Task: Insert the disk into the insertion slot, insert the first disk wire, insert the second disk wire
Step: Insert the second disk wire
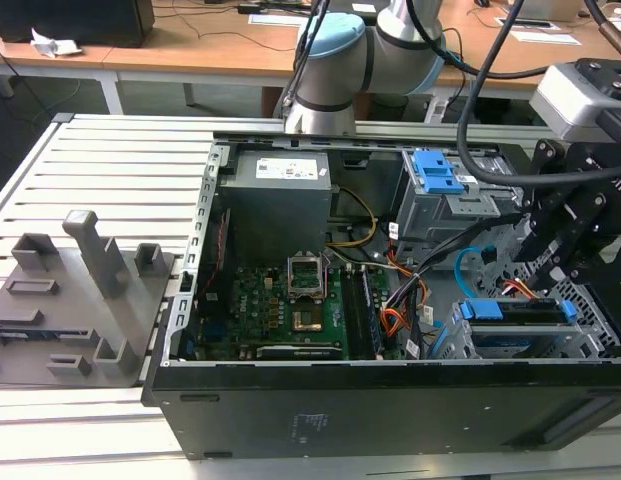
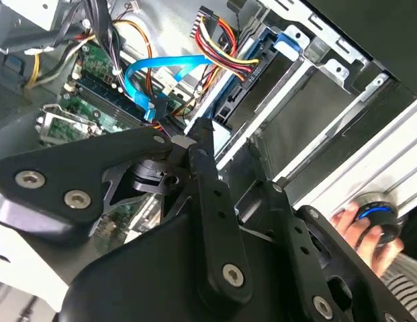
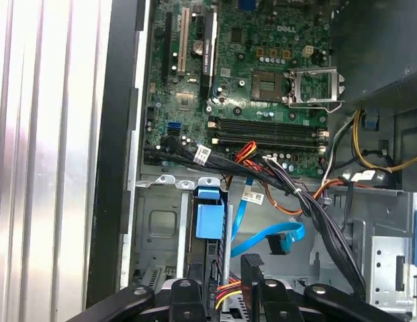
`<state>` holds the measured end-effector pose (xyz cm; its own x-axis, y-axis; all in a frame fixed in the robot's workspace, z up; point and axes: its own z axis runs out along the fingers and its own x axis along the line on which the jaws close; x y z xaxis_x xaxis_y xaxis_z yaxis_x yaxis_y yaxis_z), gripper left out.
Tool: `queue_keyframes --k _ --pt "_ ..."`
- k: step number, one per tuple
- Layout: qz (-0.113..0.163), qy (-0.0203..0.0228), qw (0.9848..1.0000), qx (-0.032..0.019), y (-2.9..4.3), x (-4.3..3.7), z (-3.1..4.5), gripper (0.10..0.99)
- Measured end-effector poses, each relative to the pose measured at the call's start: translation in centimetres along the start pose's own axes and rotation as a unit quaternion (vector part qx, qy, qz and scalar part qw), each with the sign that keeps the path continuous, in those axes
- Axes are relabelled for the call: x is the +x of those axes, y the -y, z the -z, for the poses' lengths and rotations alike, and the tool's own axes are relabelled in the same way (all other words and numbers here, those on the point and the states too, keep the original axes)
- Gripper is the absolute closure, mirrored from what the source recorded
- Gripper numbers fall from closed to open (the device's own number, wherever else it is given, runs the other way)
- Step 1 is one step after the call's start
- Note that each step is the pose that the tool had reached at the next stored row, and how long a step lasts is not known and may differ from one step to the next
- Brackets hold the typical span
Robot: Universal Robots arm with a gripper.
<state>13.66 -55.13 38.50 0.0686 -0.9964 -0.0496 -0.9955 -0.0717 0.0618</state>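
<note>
While the arm [image 1: 330, 70] leans over the open computer case [image 1: 390, 410] on the tabletop [image 1: 110, 160], its black jaws hang down inside the case, over the corner with the drive bays. The jaws are half open.

The disk [image 1: 517, 312], with its bright blue frame, is just under the jaws. It sits inside the insertion slot [image 3: 158, 228], with its blue ends showing.

The first disk wire [image 2: 225, 40], the orange-red one, runs in just beside the jaws. Its dark plug hangs loose, apart from the disk.

The second disk wire [image 3: 262, 236], the light-blue one, curls in a loop beside the jaws. Its end hangs loose, apart from the disk.

The green board [image 3: 262, 80] lies farther from the jaws. Outside the case, well away from the jaws, a person's hand [image 2: 356, 225] rests on a round black button [image 2: 377, 216] with a blue ring.
</note>
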Motion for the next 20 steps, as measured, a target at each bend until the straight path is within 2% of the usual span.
queue_keyframes --k 1,14,18,20 --pt "0.013 -0.0009 0.9999 -0.0006 -0.01 0.01 0.0 0.725" --pt "0.014 -0.0009 0.9999 -0.0007 0.0 -0.02 -0.01 0.725" --pt "0.015 -0.0011 0.9999 -0.0008 0.09 -1.78 -0.09 0.725" --pt "0.015 -0.001 0.9999 -0.0008 0.06 -2.09 -0.11 0.725"
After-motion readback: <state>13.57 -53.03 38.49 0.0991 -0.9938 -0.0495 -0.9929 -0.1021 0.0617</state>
